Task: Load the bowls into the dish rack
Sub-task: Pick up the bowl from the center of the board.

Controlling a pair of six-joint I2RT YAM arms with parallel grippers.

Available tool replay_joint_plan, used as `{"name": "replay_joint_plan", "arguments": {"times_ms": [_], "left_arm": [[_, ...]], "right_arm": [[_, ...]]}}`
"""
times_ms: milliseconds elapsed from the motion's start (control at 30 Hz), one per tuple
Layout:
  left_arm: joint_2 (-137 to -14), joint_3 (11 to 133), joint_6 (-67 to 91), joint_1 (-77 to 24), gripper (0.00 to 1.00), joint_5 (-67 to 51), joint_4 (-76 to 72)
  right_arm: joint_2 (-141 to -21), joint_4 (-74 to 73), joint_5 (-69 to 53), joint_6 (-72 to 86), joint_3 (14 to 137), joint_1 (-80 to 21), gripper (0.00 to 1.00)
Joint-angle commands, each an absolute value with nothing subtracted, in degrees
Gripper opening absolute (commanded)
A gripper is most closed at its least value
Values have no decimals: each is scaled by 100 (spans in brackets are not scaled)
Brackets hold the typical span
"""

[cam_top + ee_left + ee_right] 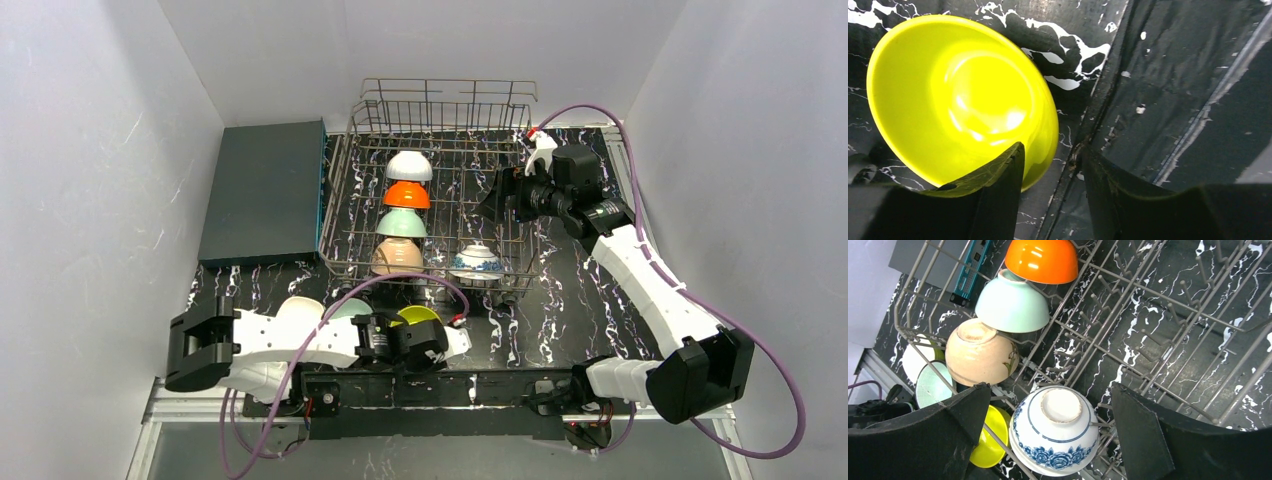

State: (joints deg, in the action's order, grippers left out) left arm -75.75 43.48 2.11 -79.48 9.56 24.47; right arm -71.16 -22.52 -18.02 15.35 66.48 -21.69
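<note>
Top external: marbled desk (560, 300) carries dish rack (445, 105), far centre. Right gripper (492, 197), jaws wide apart, above rack. Left gripper (1053, 167), jaws apart, straddles rim of lime-yellow bowl (958, 100) on desk. Racked: white bowl (409, 166), orange bowl (407, 194), mint bowl (401, 223), peach-tan bowl (397, 256), blue-and-white bowl (476, 262)

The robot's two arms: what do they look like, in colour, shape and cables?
Both are built of white shell segments with black joint housings. The left arm and the right arm each carry a purple cable that loops loosely alongside. The left claw and the right claw each have two broad, matte black fingers tapering to wedge-shaped tips. No markings are legible.
</note>
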Motion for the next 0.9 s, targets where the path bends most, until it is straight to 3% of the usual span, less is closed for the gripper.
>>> {"name": "replay_joint_plan", "arguments": {"times_ms": [0, 167, 333, 667, 867], "left_arm": [[-7799, 4540, 97, -8087, 41, 1612, 2593], [-8037, 4643, 65, -8179, 25, 1616, 2610], [-7946, 4721, 25, -8209, 0, 1428, 2639], [-7168, 4959, -174, -8218, 0, 858, 2727], [-6214, 4638, -303, -8218, 0, 172, 1881]], "right_arm": [[-7110, -2080, -2079, 1706, 6753, -2119, 99], [-7086, -2069, -2135, 1718, 6759, -2107, 99], [-7057, -2096, -2182, 1718, 6817, -2095, 99], [-7024, -2157, -2290, 1719, 6999, -2093, 99], [-7009, -2118, -2474, 1777, 7118, -2093, 99]]}}
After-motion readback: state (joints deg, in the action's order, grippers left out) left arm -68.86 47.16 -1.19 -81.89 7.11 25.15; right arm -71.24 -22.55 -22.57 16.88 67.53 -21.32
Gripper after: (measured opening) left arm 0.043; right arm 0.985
